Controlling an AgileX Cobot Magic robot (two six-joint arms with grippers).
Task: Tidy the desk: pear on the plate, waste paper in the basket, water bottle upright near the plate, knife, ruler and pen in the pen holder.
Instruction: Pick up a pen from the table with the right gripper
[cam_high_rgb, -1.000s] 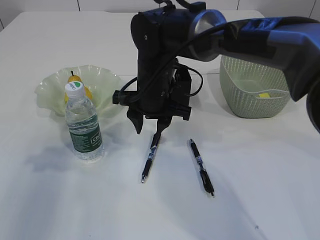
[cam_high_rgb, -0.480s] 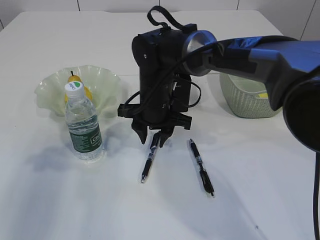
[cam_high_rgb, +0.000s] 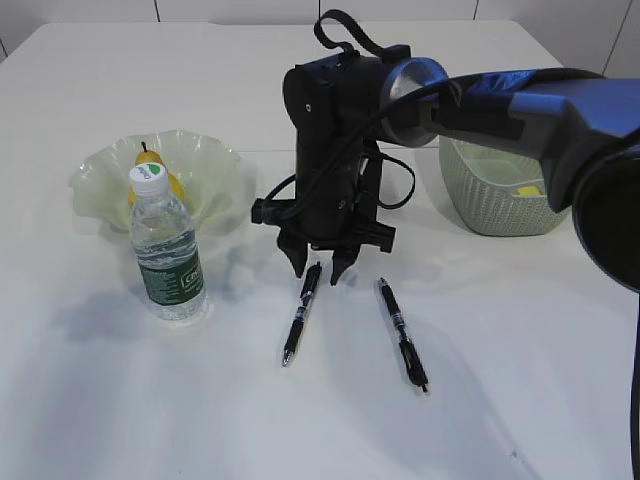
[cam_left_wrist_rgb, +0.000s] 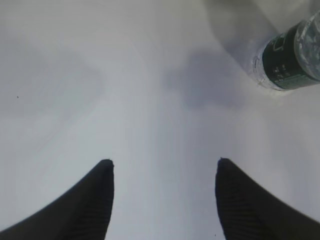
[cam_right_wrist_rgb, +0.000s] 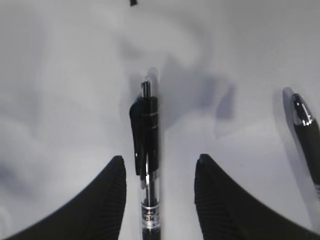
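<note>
- The right gripper (cam_high_rgb: 319, 270) hung at the centre of the exterior view, pointing straight down at the desk (cam_high_rgb: 150, 400), its two dark fingers parted.
- Between those fingers lay the clip end of a pen (cam_high_rgb: 299, 313). In the right wrist view the pen (cam_right_wrist_rgb: 148, 150) ran up the middle of the frame between the fingers, which stood clear of it on both sides, so nothing was gripped.
- That pen stretched from under the gripper toward the lower centre of the exterior view, flat on the white top.
- A second pen (cam_high_rgb: 402, 333) lay just right of it, near but apart; its end showed at the right edge of the right wrist view (cam_right_wrist_rgb: 305, 130).
- The left gripper (cam_left_wrist_rgb: 162, 172) appeared only in its own wrist view, fingers spread wide at the bottom of the frame with bare desk between them, holding nothing.
- The water bottle (cam_high_rgb: 165, 250) stood upright at the left of the exterior view, just in front of the plate (cam_high_rgb: 215, 165); its green-labelled base sat in the upper right corner of the left wrist view (cam_left_wrist_rgb: 290, 55).
- The pear (cam_high_rgb: 150, 165) rested on the plate, partly hidden behind the bottle's cap.
- The basket (cam_high_rgb: 490, 205) sat at the right, behind the arm, with the yellow waste paper (cam_high_rgb: 528, 190) inside it.
</note>
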